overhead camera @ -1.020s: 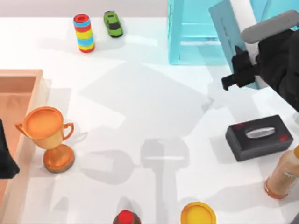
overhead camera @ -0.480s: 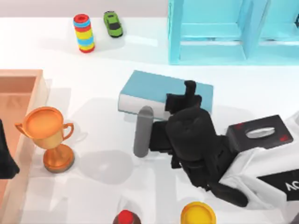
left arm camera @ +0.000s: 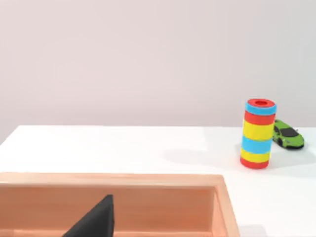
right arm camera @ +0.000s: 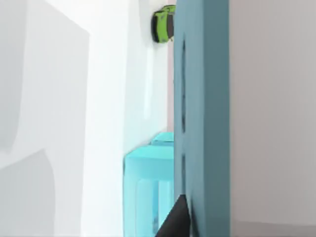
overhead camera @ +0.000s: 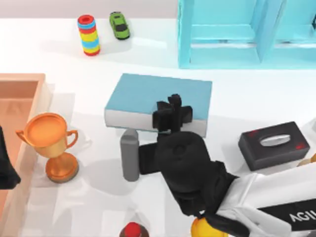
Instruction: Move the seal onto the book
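The teal-blue book with white page edges lies level over the middle of the table. My right gripper is shut on its near edge, and the black arm reaches in from the lower right. In the right wrist view the book's cover runs close along the camera, beside one dark fingertip. The seal is hidden or out of view. My left gripper is parked at the left edge over the wooden tray, with a dark fingertip above the tray's inside.
A gold trophy stands beside the tray. At the back are a striped ring stack, a green toy car and a cyan shelf. A black tissue box lies right. A red-capped dark round thing sits at the front edge.
My right arm has carried the book from up by the cyan shelf at the back right down over the table's middle, then further left. The left arm has not moved.
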Robot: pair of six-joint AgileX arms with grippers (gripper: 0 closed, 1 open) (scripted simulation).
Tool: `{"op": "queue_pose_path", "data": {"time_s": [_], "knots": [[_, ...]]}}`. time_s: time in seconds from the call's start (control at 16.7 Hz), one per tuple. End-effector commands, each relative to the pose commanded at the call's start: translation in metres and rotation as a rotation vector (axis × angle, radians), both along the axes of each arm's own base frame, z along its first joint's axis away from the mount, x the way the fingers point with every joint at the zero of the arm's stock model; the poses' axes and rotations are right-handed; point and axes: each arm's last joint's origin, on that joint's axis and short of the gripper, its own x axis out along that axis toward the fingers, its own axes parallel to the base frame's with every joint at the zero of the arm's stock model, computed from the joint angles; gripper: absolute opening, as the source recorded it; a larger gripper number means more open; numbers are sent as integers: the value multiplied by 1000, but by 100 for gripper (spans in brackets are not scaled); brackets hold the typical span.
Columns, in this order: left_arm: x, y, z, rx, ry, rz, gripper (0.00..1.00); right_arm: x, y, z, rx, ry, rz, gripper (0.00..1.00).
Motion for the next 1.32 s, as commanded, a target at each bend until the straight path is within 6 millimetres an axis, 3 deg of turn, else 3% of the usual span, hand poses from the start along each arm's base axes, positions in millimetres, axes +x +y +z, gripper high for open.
{"op": "queue_pose_path", "data": {"time_s": [0.6, 0.96, 1.26, 1.32], "knots": [[0, 0, 0, 0, 0, 0, 100, -4, -2, -2, -3, 5, -3, 0], [0, 0, 0, 0, 0, 0, 100, -4, -1, -28, -3, 5, -3, 0], [0, 0, 0, 0, 0, 0, 100, -4, -2, -31, -3, 5, -3, 0], [0, 0, 0, 0, 0, 0, 100, -4, -2, -31, -3, 5, -3, 8]]}}
